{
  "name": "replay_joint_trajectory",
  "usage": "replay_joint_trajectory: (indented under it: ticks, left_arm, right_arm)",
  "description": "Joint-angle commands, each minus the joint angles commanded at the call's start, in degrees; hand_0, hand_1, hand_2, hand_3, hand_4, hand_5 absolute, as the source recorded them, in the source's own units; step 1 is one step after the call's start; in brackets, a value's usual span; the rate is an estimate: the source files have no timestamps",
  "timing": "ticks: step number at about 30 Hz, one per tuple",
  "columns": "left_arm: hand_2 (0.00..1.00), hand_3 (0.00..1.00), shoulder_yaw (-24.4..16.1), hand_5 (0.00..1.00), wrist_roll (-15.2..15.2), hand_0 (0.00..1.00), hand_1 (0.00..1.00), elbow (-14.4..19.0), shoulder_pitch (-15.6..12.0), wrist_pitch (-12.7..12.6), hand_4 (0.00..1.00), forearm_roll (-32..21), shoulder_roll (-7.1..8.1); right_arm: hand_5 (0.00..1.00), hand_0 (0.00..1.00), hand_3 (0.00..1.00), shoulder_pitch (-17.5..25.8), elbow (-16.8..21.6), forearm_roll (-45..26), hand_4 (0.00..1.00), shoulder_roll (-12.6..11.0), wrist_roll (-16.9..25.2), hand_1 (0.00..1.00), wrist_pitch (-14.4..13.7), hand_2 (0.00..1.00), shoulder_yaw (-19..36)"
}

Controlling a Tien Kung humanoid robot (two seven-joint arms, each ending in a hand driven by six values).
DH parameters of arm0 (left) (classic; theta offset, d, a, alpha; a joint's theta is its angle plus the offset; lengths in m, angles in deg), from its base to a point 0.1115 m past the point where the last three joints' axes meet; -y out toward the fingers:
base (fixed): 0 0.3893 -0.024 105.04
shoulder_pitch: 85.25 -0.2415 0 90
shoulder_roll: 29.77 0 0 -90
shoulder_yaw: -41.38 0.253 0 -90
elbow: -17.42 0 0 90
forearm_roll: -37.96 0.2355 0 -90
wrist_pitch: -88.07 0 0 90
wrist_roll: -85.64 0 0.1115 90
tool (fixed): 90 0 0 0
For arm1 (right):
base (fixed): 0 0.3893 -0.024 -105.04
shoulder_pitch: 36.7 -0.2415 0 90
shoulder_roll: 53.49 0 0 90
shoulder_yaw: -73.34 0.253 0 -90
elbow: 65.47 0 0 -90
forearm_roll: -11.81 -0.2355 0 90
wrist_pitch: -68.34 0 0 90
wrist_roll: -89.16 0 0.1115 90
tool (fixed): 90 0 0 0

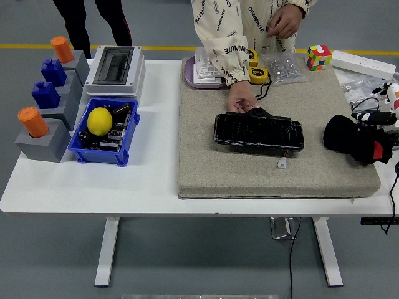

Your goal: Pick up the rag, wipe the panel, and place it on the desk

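The black panel [259, 131] lies across the middle of the beige mat [206, 168]. A person at the far side rests one hand [240, 99] on the panel's back edge. My right hand [374, 149] comes in at the picture's right edge, by a bunched black rag [346, 136] on the right end of the mat. Its fingers and the rag are both black, but I can tell them apart; I cannot tell whether there is a grasp. The left arm is out of view.
A blue bin [93, 152] with a lemon [100, 121], grey blocks [37, 144] with orange and blue caps and a grey electrical box [115, 68] stand on the left. Tape measures [258, 75], a bag of screws [283, 67], a colour cube [318, 56], a power strip [365, 62] and cables [371, 115] lie at the back right.
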Motion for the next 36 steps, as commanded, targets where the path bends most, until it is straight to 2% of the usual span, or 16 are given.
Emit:
replay_joint_trajectory:
  ticks: [14,36]
  left_arm:
    - [0.740,0.564,-0.01,0.473,-0.02,0.650,0.696,0.00,-0.01,0.06,0.596,0.31,0.03]
    - [0.741,0.565,-0.08,0.472,-0.03,0.647,0.694,0.00,0.20,0.07,0.597,0.42,0.01]
  right_arm:
    - [0.581,0.683,0.739,-0.64,1.18,0.19,0.998,-0.21,-0.13,0.663,-0.55,0.758,1.25]
    - [0.587,0.684,0.739,-0.97,1.04,0.32,0.998,-0.16,-0.22,0.663,-0.61,0.759,1.28]
